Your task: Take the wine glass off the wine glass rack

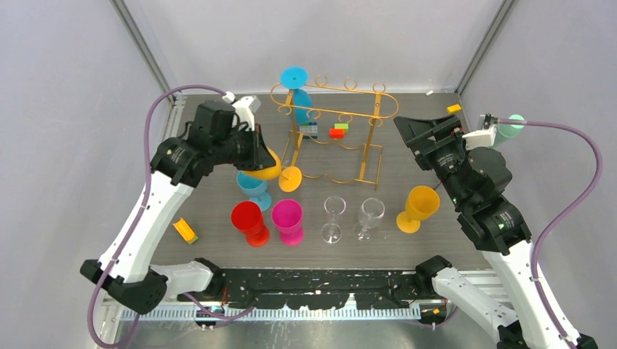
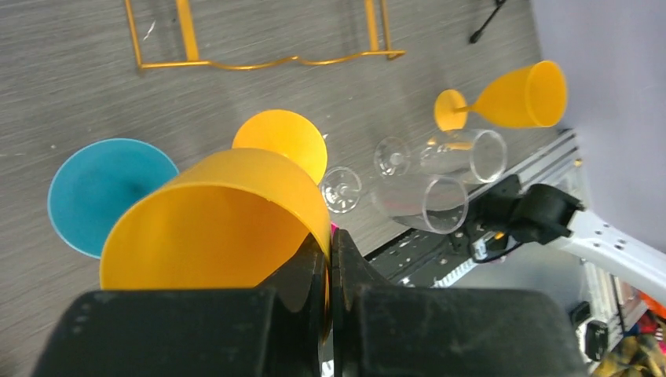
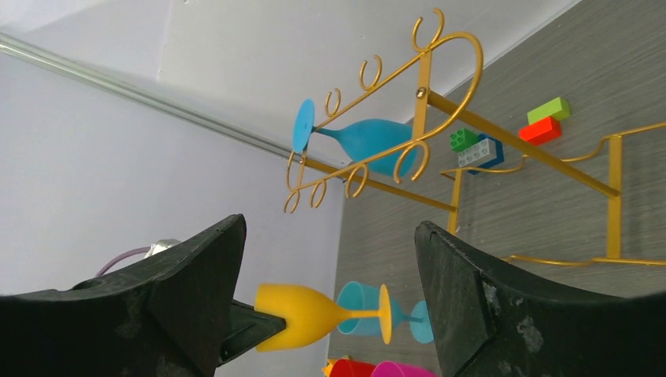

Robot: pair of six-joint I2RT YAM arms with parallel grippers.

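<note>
Wine glass (image 2: 212, 220), yellow, sideways in left end effector (image 2: 330, 259); rack (image 3: 425, 78) nearby

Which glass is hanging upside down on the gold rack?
The blue plastic wine glass, hung by its round foot from the gold wire rack. The others stand on the table, except an orange plastic glass held by the left gripper.

rack (image 1: 376, 131): gold
hung glass (image 1: 300, 102): blue
held glass (image 1: 266, 169): orange-yellow
table (image 1: 218, 198): grey wood grain
table glasses (image 1: 288, 219): teal, red, magenta, two clear, yellow
</note>
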